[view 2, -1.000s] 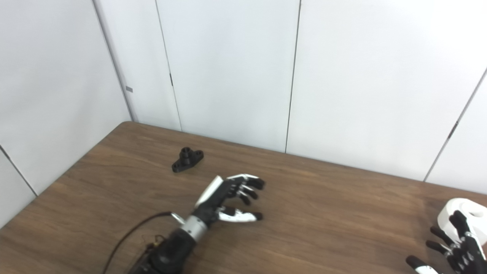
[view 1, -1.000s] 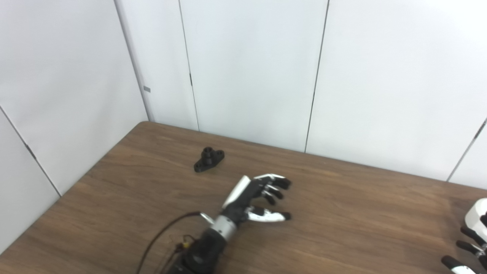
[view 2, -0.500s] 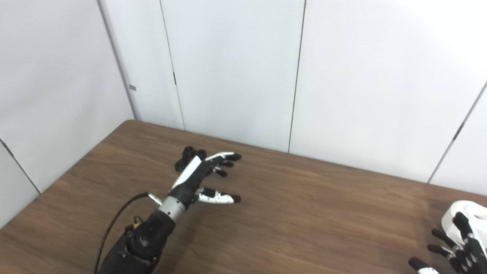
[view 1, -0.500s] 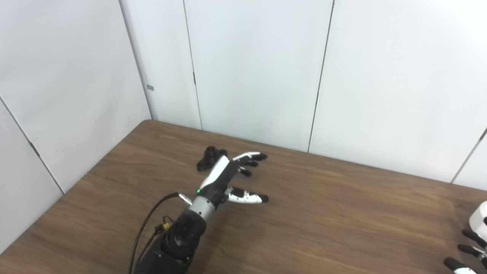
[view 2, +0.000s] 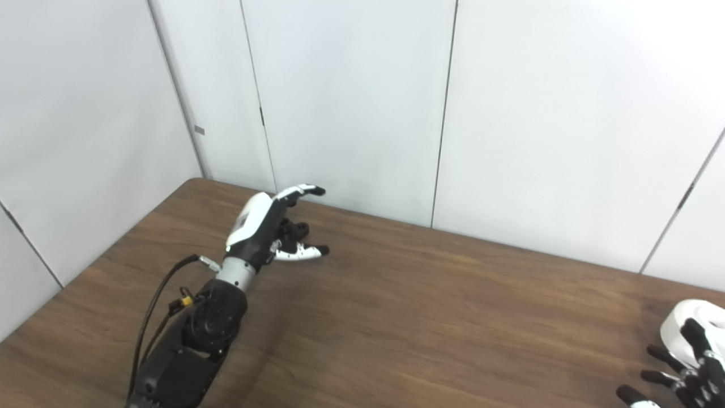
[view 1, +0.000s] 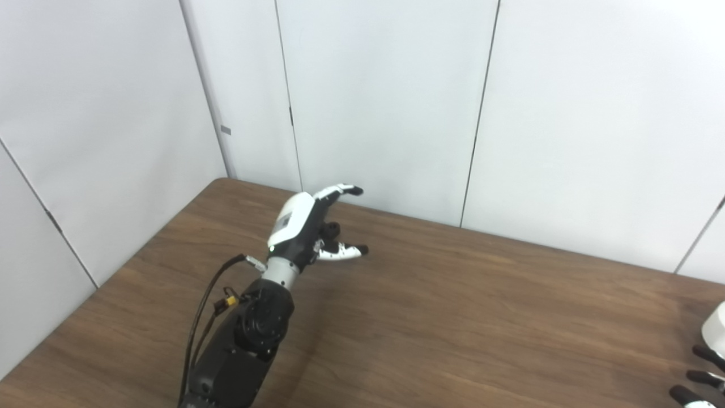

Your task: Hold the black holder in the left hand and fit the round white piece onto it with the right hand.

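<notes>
wood-grain table (view 1: 453, 317) is filling the near half of both views, its front edge cut off by the bottom of the picture. nearest the camera, at the lower right corner, the right hand (view 2: 679, 377) is showing only as a few dark fingers spread apart, the rest running out of view; it is closing on nothing. just beyond those fingers the round white piece (view 2: 694, 328) is sitting on the table, rounded and glossy with a dip in its top, partly covered by a fingertip and cropped by the right edge, so its full shape is hard to make out.

on the left, the black forearm with a looping dark cable is rising from the bottom edge, and the left hand (view 1: 308, 229) is reaching over the far left part of the table with fingers and thumb apart, one white finger pointing toward the wall and the thumb angling right. the black holder (view 1: 328, 229) is lying on the table there, mostly hidden behind the palm; only a small dark knob is peeking out between fingers and thumb. whether the hand is touching it cannot be told.

a small label on the white back of the hand is too blurred to read.

farthest back, pale wall panels (view 1: 385, 102) are standing with thin dark seams.
</notes>
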Action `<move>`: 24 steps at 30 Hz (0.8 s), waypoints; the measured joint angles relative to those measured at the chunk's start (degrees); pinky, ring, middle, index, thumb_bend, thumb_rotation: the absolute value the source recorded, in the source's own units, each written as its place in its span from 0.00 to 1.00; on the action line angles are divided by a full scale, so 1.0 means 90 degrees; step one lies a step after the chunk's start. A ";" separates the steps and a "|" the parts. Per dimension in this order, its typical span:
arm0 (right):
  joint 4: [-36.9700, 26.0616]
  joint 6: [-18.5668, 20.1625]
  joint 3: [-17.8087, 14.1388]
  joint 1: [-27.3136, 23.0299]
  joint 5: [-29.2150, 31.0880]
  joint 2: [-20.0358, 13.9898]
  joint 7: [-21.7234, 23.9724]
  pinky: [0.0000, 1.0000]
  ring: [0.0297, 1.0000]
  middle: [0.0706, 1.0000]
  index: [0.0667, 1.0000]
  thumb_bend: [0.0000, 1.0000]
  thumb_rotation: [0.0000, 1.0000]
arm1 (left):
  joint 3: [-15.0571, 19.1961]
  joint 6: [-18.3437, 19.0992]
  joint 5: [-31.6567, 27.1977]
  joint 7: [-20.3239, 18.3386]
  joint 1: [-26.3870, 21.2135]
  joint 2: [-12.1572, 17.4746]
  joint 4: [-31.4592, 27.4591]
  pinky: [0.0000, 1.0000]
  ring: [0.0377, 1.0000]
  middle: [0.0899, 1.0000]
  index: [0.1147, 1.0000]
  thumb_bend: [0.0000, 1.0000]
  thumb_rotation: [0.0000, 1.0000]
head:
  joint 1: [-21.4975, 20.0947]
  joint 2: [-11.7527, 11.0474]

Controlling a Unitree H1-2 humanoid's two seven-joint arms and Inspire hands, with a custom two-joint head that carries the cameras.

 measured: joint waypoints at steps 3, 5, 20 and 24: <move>0.0005 -0.0001 -0.0001 0.0001 0.0000 -0.0004 0.0006 0.61 0.77 0.95 0.93 0.76 0.20 | 0.0068 0.0034 0.0111 0.0221 -0.0066 0.0084 0.0087 0.75 0.89 0.85 0.73 0.76 0.01 | 0.0000 0.0000; 0.0008 -0.0010 -0.0001 0.0001 -0.0001 -0.0006 0.0012 0.60 0.76 0.95 0.93 0.76 0.21 | 0.0111 0.0152 0.0268 0.0382 -0.0127 0.0144 0.0205 0.76 0.91 0.87 0.73 0.78 0.05 | 0.0019 -0.0010; -0.0021 -0.0036 -0.0002 0.0028 -0.0012 -0.0029 0.0031 0.59 0.77 0.96 0.94 0.74 0.18 | 0.0100 0.1119 0.0796 0.0996 -0.0326 0.0257 0.0886 1.00 1.00 1.00 0.80 0.99 0.31 | 0.0010 0.0068; -0.0025 -0.0036 -0.0010 0.0033 -0.0001 -0.0031 0.0035 0.59 0.77 0.96 0.94 0.74 0.19 | 0.0058 0.1572 0.0810 0.0914 -0.0393 0.0327 0.0950 1.00 1.00 1.00 0.79 1.00 0.38 | 0.0010 0.0068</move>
